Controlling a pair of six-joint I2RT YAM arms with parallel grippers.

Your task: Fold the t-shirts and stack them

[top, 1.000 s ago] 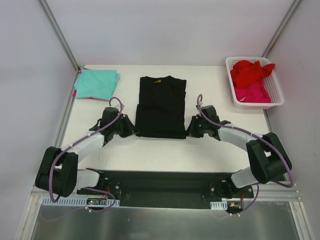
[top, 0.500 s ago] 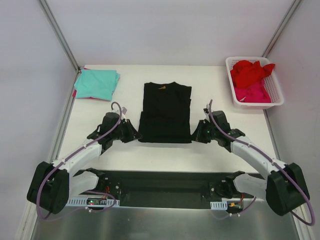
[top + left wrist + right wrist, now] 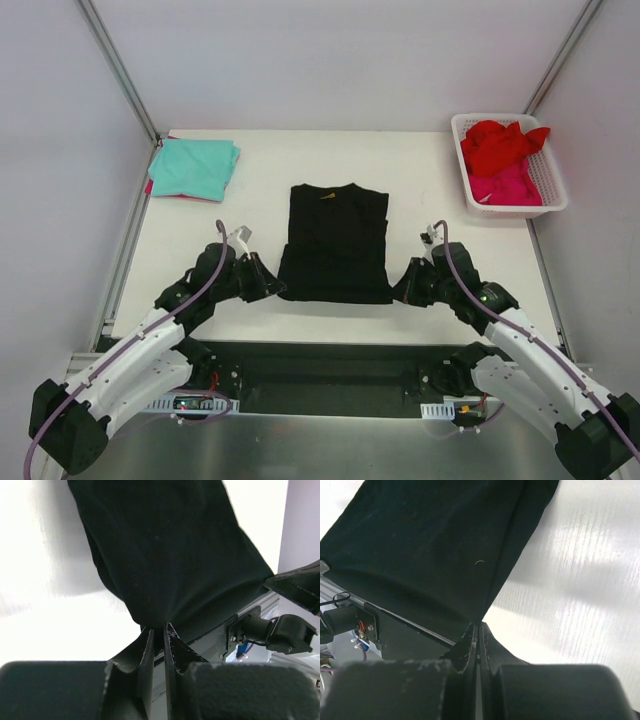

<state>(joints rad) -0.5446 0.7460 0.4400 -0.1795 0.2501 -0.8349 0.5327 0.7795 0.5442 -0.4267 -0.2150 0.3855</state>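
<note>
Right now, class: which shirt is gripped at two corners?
The black shirt, mid-table, a near corner in each arm's jaws. The teal one lies free far left; red and pink sit in the basket.

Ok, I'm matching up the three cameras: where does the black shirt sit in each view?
Top external: black shirt is at the centre of the table, its near edge held up by both grippers.
Left wrist: fills the upper middle, tapering to a corner at bottom centre.
Right wrist: fills the upper left, tapering to bottom centre.
Shared landmark: the white table beside the shirt.
</note>
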